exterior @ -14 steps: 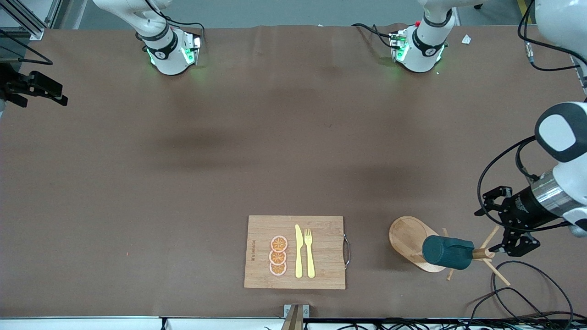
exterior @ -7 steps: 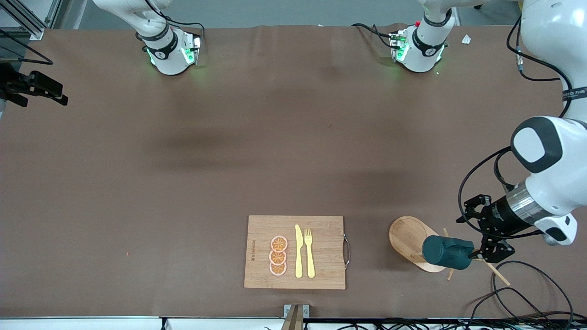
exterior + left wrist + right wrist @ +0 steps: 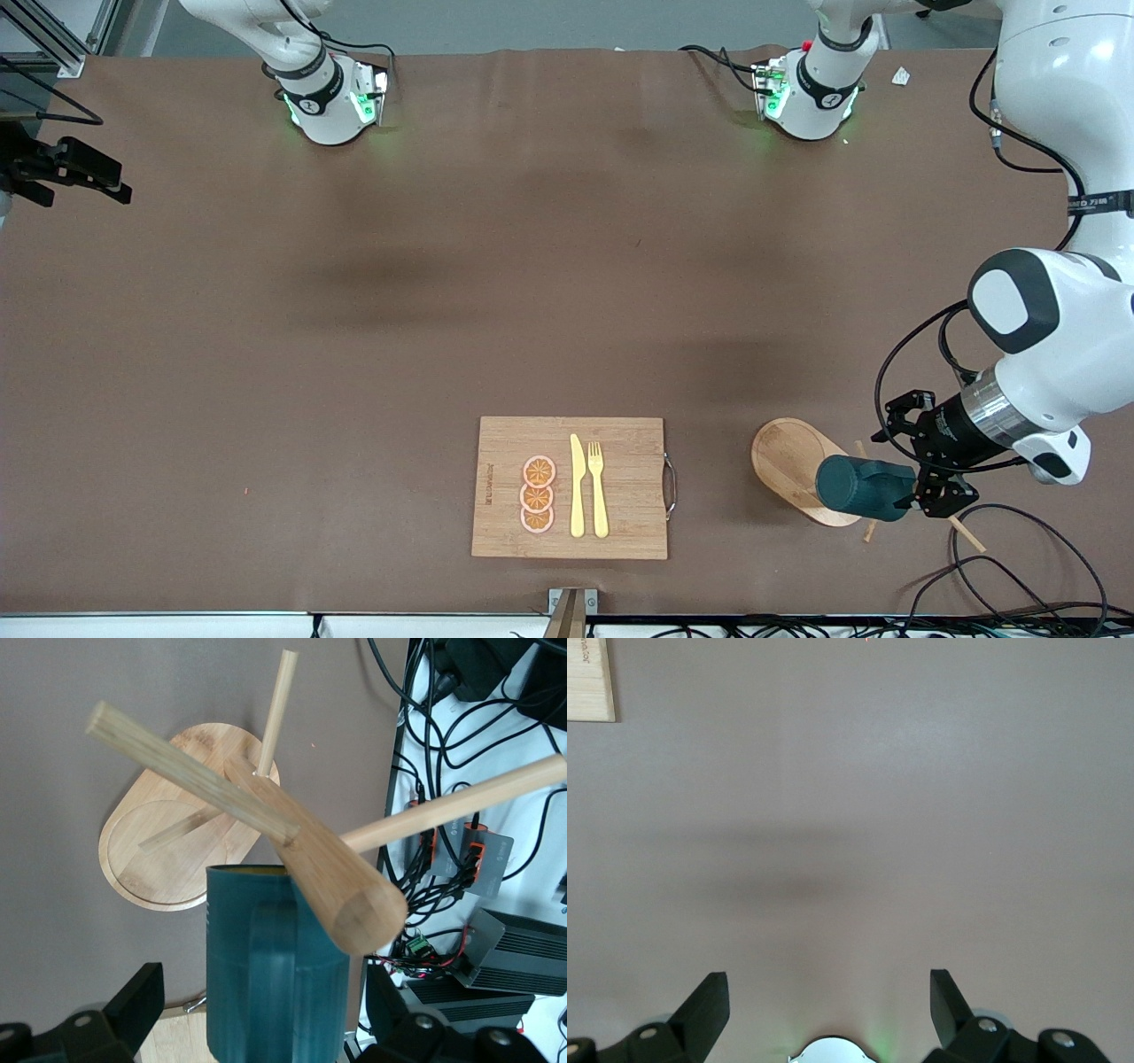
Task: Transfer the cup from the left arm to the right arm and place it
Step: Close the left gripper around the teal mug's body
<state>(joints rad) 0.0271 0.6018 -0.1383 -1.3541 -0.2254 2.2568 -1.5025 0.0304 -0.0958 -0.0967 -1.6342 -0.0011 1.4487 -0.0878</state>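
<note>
Bamboo is the first material we log on the brown counter (image 3: 266, 354): a cutting board (image 3: 505, 443) near the front camera's edge, carrying three orange slices (image 3: 538, 494), a yellow knife (image 3: 577, 486) and a yellow fork (image 3: 598, 487). Toward the left arm's end stands a wooden mug rack (image 3: 793, 461) on an oval base. The cup (image 3: 864, 486), dark teal, hangs from a thin side peg; the left wrist view shows its handle (image 3: 270, 974) facing the camera and a yellow rim at the peg.

The left end effector (image 3: 921, 470) sits at the cup's rim end, wide apart, one finger (image 3: 133, 1001) on either side of the body and neither visibly touching it. The right end effector (image 3: 828, 1010) is at the far left edge of the front view; its wrist view shows it spread wide over bare counter, and we judge that arm to be waiting.

We judge the step in hand to be the grasp. For a sound grasp we recommend centring the fingers across the cylinder clear of the handle, closing firmly, then drawing the cup out along the peg's axis so the rim does not snag the other pegs (image 3: 195, 771) or tip the rack.
</note>
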